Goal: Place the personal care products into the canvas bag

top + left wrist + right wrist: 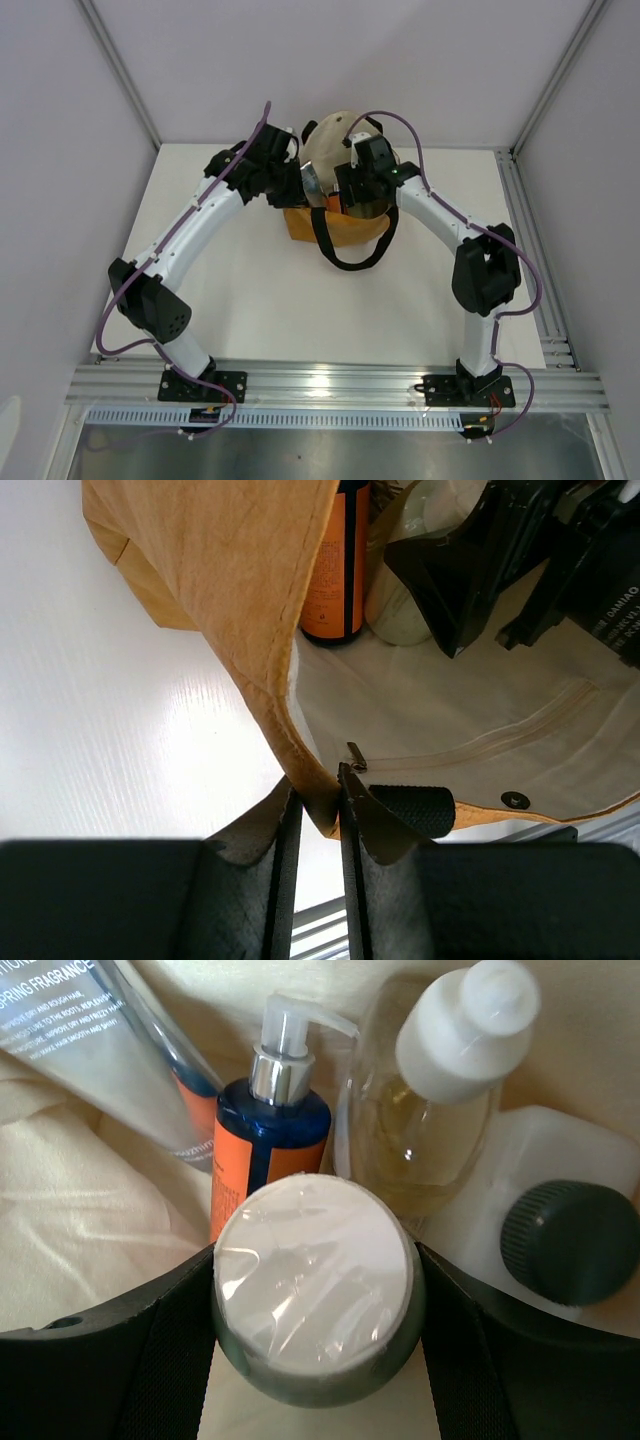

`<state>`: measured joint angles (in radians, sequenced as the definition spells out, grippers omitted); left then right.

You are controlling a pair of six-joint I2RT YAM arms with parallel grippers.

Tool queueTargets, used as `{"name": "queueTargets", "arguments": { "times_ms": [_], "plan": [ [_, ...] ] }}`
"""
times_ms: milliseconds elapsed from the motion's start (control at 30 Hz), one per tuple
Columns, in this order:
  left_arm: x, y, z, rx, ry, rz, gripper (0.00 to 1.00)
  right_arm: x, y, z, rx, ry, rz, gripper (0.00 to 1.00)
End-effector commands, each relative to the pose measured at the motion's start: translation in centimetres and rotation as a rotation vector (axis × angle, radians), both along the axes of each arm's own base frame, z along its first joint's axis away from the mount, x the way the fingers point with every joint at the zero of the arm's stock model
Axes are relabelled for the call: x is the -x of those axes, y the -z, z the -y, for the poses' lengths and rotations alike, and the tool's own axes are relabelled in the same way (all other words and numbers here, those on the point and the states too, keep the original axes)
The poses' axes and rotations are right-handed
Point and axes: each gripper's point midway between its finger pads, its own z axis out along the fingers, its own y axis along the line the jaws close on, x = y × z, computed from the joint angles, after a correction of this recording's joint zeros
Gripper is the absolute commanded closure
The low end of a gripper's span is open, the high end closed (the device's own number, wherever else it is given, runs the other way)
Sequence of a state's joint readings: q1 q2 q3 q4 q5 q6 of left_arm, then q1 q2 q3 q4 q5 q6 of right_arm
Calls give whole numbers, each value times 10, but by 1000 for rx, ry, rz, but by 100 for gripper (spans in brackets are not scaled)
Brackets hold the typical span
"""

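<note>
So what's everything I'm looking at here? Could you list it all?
Bag: one, mustard-tan outside and cream inside, far middle of the table.
Handle: one black loop, hanging over the bag's near side.
Pump bottle: one, dark blue with an orange label, inside the bag.
Clear bottle: one, yellowish liquid and white cap, beside the pump bottle.
White bottle: one, dark grey cap, inside the bag.
Tube: one, greyish with print, inside the bag.
Round container: one, white top, film-wrapped, held inside the bag.
Table: one, white.
Rail: one, silver, near edge.
Arms: two, white with black joints.
Left gripper: black, pinching the bag's rim.
Right gripper: black, clamped on the round container.
</note>
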<state>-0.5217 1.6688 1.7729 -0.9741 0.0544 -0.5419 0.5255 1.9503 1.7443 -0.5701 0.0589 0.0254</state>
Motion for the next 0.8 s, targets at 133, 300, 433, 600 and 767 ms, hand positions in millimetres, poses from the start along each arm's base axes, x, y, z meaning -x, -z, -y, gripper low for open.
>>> {"name": "queueTargets", "arguments": {
  "times_ms": [133, 300, 433, 600, 767],
  "plan": [
    [9, -18, -3, 20, -6, 31, 74, -21, -23, -2, -49, 44, 132, 66],
    [9, -18, -4, 20, -8, 36, 61, -14, -45, -5, -76, 38, 161, 42],
    [8, -18, 0, 34, -1, 37, 54, -11, -60, -9, -97, 30, 164, 35],
    [5, -23, 3, 50, 0, 50, 50, -12, -74, -9, -96, 29, 175, 28],
    [5, -26, 3, 54, 2, 56, 48, -10, -75, -8, -93, 29, 171, 31]
  ]
}}
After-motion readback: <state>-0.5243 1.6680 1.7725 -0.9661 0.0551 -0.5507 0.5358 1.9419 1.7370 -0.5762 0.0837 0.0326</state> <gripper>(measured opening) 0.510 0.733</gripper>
